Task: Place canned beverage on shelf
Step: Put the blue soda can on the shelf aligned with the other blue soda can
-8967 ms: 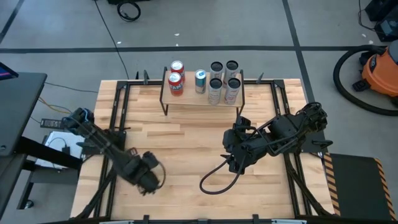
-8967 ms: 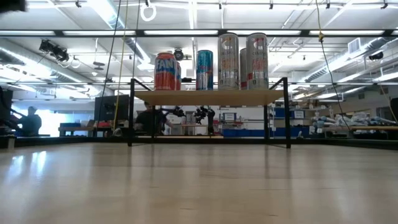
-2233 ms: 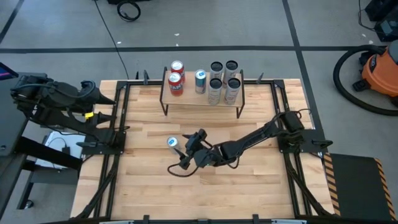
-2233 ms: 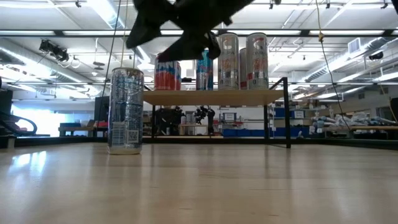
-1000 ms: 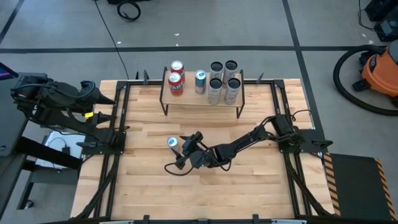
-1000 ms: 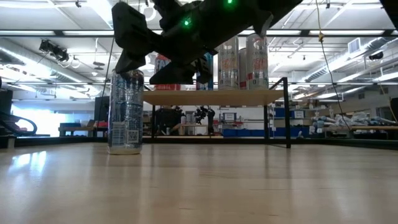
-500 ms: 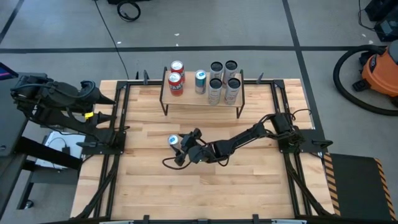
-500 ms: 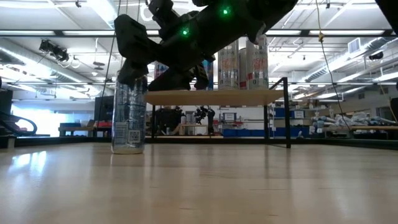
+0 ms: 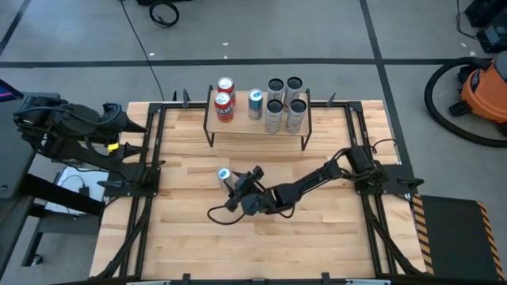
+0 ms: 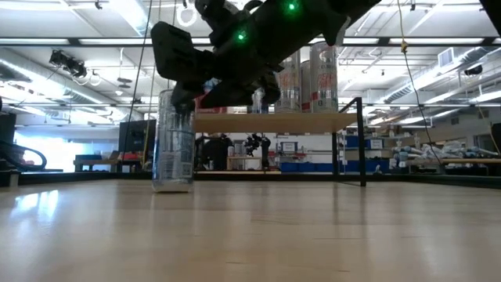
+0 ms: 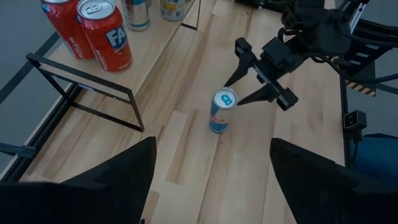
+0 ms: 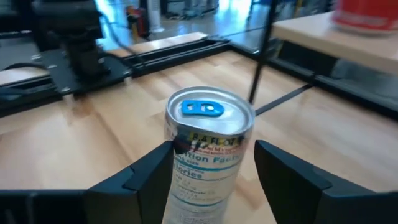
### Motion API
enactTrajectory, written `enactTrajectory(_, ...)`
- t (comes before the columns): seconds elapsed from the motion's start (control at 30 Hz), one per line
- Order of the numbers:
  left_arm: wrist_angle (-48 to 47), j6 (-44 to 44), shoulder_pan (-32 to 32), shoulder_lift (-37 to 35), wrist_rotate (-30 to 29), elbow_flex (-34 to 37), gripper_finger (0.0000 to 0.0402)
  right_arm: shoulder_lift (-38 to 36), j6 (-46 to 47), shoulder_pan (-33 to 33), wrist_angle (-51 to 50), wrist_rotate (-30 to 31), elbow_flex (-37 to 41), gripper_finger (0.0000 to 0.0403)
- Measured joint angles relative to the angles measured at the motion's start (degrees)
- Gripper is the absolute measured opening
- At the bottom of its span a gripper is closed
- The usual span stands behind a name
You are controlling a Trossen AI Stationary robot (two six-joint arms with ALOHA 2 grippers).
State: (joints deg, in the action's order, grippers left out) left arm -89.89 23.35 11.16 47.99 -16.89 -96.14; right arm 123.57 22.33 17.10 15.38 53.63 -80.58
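- The right gripper (image 9: 234, 187) has closed in around the slim silver can (image 9: 224, 175), which has slid slightly toward the shelf (image 9: 257, 120); its fingers (image 12: 152, 177) flank the can, narrowing but seemingly not yet clamped.
- The smooth aluminium cylinder with a blue tab stands upright on the pale wood-plank table (image 9: 333, 237).
- The left gripper (image 11: 208, 180) waits open, off the table's left edge.

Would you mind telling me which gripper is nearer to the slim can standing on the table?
The right. The right gripper has its fingers on either side of the slim can, while the left gripper waits off the table's left edge.
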Motion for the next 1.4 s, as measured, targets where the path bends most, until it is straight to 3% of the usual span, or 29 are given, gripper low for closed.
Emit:
enactTrajectory(0.2,0.0,0.0,0.0,0.0,0.0,0.0,0.0315,-0.5,1.8,1.0,-3.2,6.8,0.0,0.0230)
enactTrajectory(0.47,0.0,0.0,0.0,0.0,0.0,0.0,0.0315,-4.5,13.4,1.4,-16.9,7.8,0.0,0.0230)
enactTrajectory(0.87,0.0,0.0,0.0,0.0,0.0,0.0,0.0315,-5.4,11.8,4.8,-12.2,0.9,0.0,0.0230)
enactTrajectory(1.07,0.4,1.5,0.0,0.0,-2.8,0.0,0.0315,-4.6,10.6,3.0,-9.0,-9.0,0.0,0.0230)
enactTrajectory(1.4,0.5,3.0,0.0,0.0,-3.7,0.0,0.0315,-4.7,9.0,0.9,-5.7,-11.9,0.0,0.0230)
